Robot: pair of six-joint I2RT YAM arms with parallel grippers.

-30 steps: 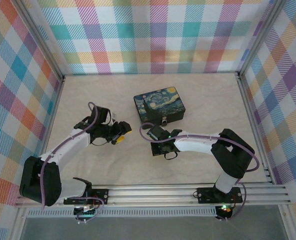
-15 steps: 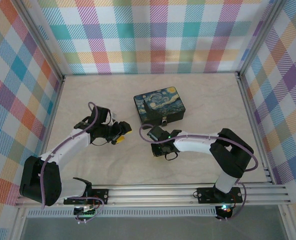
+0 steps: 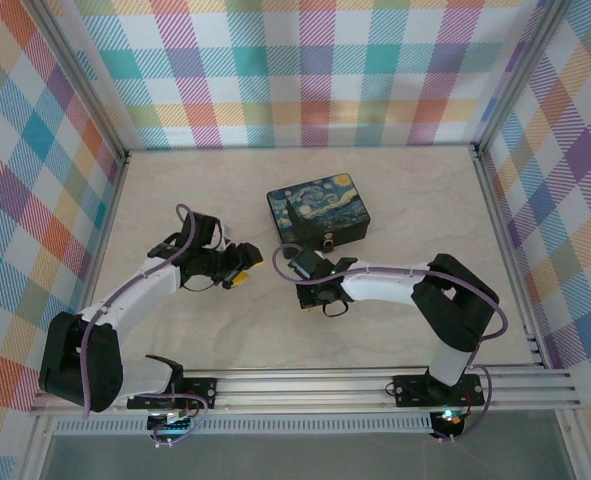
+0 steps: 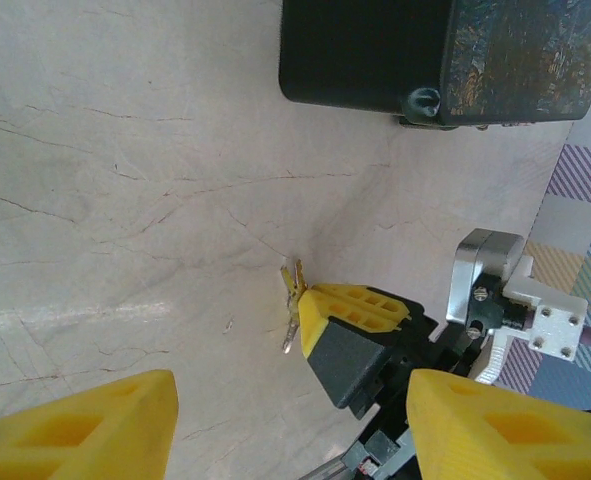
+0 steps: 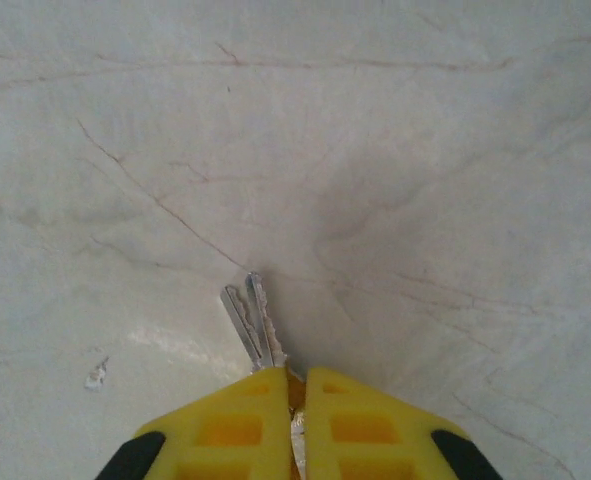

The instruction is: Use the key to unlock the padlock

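Basically the key (image 5: 255, 325) is tiny, thin, stiff, light, slippery metal, best held by its head, as the right gripper (image 5: 293, 378) has it clamped down at the table (image 5: 425, 150); the left gripper (image 4: 290, 400) has its jaws apart.

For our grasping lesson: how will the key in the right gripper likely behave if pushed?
The key looks thin bare metal: probably stiff and light. The right gripper pinches one end, so it may pivot.
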